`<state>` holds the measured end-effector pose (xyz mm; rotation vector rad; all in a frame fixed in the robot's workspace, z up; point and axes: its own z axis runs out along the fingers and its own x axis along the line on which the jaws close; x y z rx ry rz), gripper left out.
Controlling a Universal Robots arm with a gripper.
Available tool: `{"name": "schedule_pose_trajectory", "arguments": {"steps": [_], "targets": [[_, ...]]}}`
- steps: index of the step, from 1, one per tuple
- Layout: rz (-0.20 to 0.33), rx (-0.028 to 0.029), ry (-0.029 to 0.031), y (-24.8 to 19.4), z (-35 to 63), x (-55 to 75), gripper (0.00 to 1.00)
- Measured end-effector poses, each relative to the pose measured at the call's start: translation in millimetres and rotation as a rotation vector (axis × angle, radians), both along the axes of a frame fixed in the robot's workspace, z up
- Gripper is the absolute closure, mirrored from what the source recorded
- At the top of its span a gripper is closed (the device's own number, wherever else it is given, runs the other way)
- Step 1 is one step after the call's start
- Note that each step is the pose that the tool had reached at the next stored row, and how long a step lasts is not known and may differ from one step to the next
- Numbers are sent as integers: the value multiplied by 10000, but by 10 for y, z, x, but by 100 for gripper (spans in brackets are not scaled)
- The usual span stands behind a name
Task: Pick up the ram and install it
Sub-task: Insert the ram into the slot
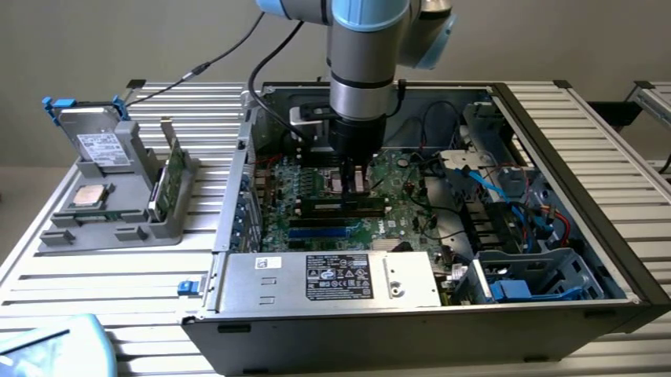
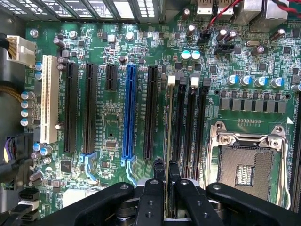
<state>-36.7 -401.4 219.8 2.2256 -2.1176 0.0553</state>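
Lab or robotics test bench, I'd say. My arm (image 1: 362,71) works over slatted aluminium-profile table (image 1: 115,271). Open desktop computer case (image 1: 587,141) lies on its side there, green motherboard (image 2: 117,117) bared, empty processor socket (image 2: 244,165) and rows of slots. Grey fixture tray (image 1: 105,212) beside case holds spare parts (hard drive (image 1: 100,145), expansion card (image 1: 173,177), processor chip (image 1: 89,196)). Plain beige wall (image 1: 126,39) behind.

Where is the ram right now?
The ram stands on edge between the gripper fingers, over the memory slots, between the black expansion slot and the empty processor socket.
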Motion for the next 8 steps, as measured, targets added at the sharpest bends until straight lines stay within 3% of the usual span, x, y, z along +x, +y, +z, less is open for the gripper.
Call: {"name": "schedule_pose_trajectory", "arguments": {"steps": [8], "targets": [[4, 4, 27, 8, 0, 2, 85]]}}
